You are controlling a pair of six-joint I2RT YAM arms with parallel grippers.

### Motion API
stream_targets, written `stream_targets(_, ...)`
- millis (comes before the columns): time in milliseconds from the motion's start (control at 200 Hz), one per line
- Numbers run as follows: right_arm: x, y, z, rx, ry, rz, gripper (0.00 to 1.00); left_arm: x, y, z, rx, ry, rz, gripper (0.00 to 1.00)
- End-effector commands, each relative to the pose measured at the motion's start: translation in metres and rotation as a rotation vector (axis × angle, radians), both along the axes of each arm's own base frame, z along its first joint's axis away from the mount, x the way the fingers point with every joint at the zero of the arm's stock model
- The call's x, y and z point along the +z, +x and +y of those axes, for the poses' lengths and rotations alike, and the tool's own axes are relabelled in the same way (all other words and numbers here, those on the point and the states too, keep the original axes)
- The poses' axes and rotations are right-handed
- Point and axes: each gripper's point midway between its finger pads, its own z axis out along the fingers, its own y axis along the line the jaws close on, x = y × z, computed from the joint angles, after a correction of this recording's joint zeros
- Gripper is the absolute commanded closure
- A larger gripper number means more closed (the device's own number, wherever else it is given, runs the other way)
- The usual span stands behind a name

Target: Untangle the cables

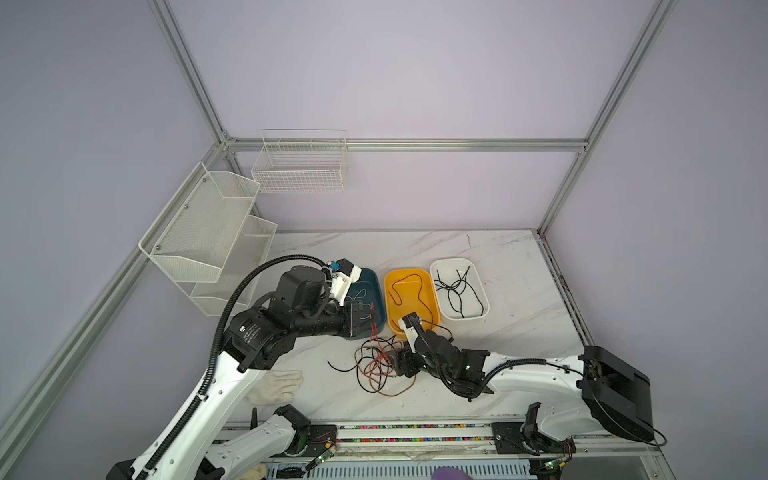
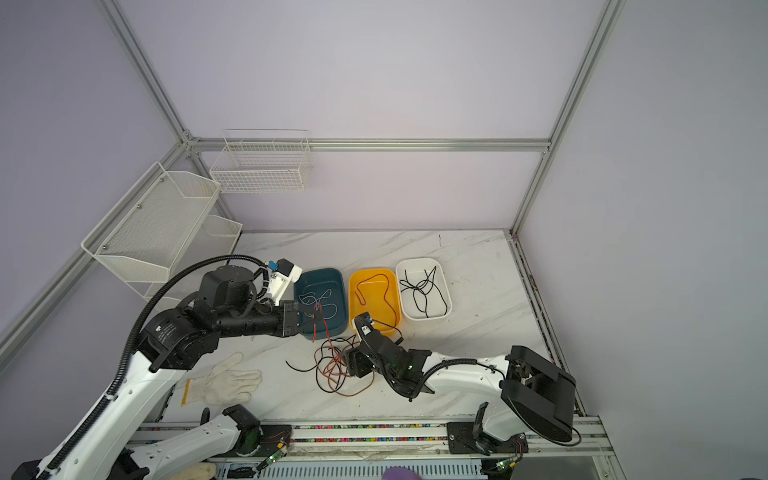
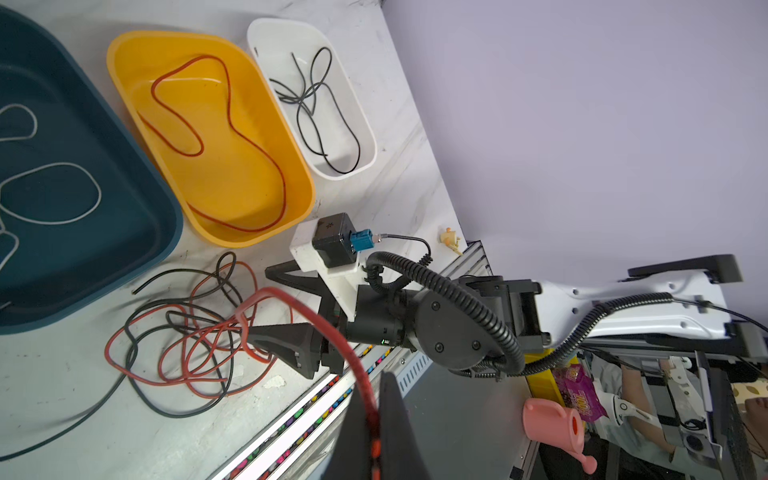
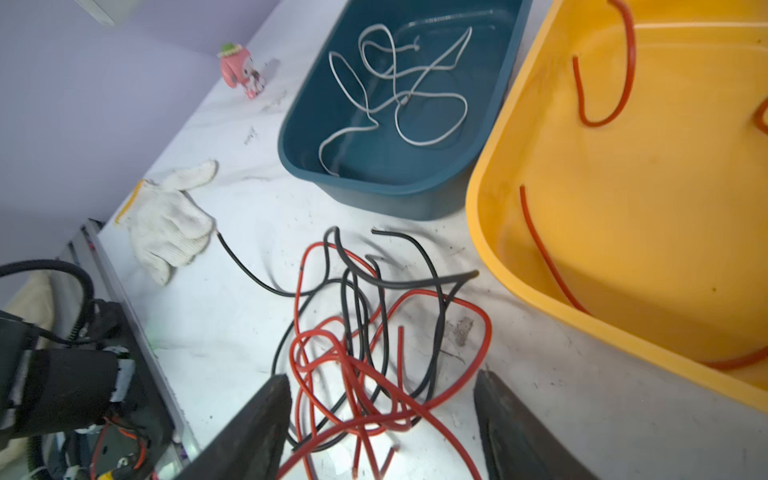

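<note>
1. Sorted so far: white cables [image 4: 401, 102] in the teal tray [image 4: 374, 195], one red cable [image 3: 229, 108] in the yellow tray [image 3: 249, 232], black cables [image 3: 305, 97] in the white tray [image 3: 282, 41].
2. A red-and-black tangle [image 4: 357, 357] is left on the table [image 4: 232, 332], near the trays.
3. One red strand [image 3: 345, 349] of it is pinched in the closed left gripper [image 3: 374, 424].
4. The right gripper [image 4: 382, 382] is held wide open and empty at the tangle.

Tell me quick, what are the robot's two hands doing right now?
Left gripper: closed on a red cable.
Right gripper: open, empty, over the tangled cables.

Left pincer [image 2: 315, 318] clamped, raised; right pincer [image 4: 382, 376] spread wide, low.
</note>
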Motion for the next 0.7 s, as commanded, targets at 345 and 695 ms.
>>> stream_targets(345,0.051,0.007,-0.037,-0.124,0.218,-0.037,0.24,0.123,-0.028,-0.001,-0.119,-0.160,-0.275,1.00)
stream_targets(695,0.041,0.004,-0.043,-0.071,0.265,-0.009,0.24,0.179,-0.037,-0.003,-0.154,-0.272,-0.388,1.00)
